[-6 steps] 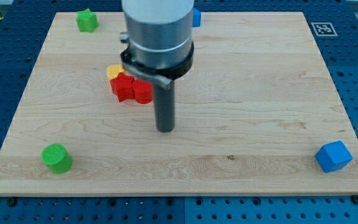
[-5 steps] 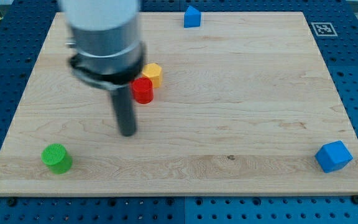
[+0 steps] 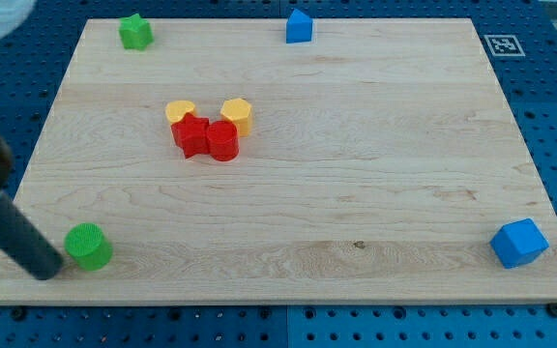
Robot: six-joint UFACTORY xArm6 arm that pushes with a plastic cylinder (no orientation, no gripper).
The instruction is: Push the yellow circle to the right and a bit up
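Observation:
The yellow circle (image 3: 180,111) lies left of the board's middle, touching the top of a red star-like block (image 3: 191,135). A red cylinder (image 3: 222,141) sits right of that red block, and a yellow hexagon (image 3: 237,115) sits just above the cylinder. My tip (image 3: 44,269) is at the board's lower left corner, right beside the left side of a green cylinder (image 3: 88,246). It is far below and left of the yellow circle.
A green star (image 3: 135,32) sits at the top left. A small blue block (image 3: 299,26) sits at the top edge, middle. A blue cube (image 3: 518,242) sits at the lower right. A marker tag (image 3: 500,44) is at the top right corner.
The rod has swept from the board's middle, just below the red blocks, leftwards and down to the lower left corner beside the green cylinder. The blocks appear unmoved.

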